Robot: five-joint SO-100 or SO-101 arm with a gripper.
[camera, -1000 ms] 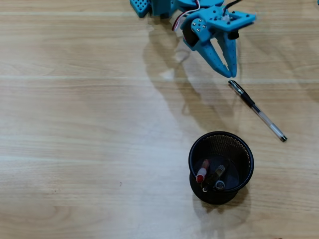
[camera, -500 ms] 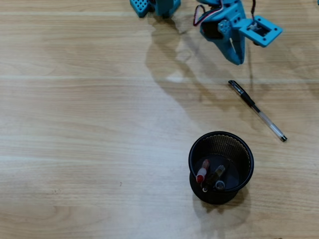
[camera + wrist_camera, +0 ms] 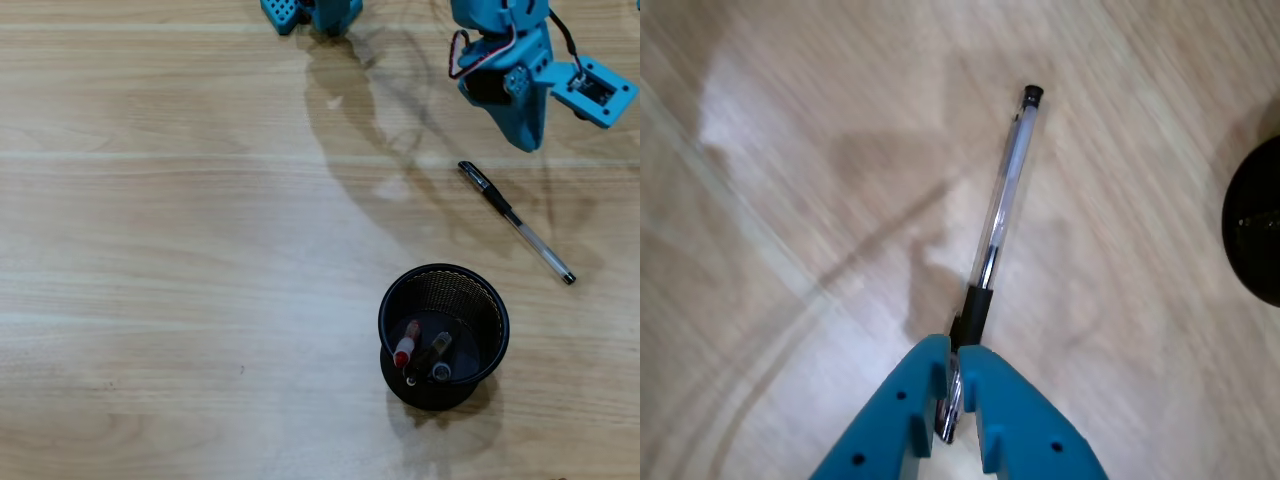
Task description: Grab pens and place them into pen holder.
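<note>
One clear pen with a black cap (image 3: 515, 222) lies slantwise on the wooden table, up and to the right of the pen holder (image 3: 443, 268), a round black mesh cup. Inside the cup stand a red pen (image 3: 405, 346), a dark pen (image 3: 424, 356) and a grey-sleeved pen (image 3: 441, 362). My blue gripper (image 3: 527, 143) hangs above the table just up and right of the pen's capped end, jaws together and holding nothing. In the wrist view the pen (image 3: 1000, 200) runs away from the gripper (image 3: 954, 345), its clip end showing through the thin slit between the fingers. The holder's edge (image 3: 1258, 225) shows at the right.
The arm's blue base (image 3: 310, 12) sits at the top edge of the overhead view. Bare wooden tabletop surrounds the pen and the cup on all sides.
The gripper has swung to the right along the top of the overhead view and its jaws have gone from spread to together. The pen and the holder have stayed put.
</note>
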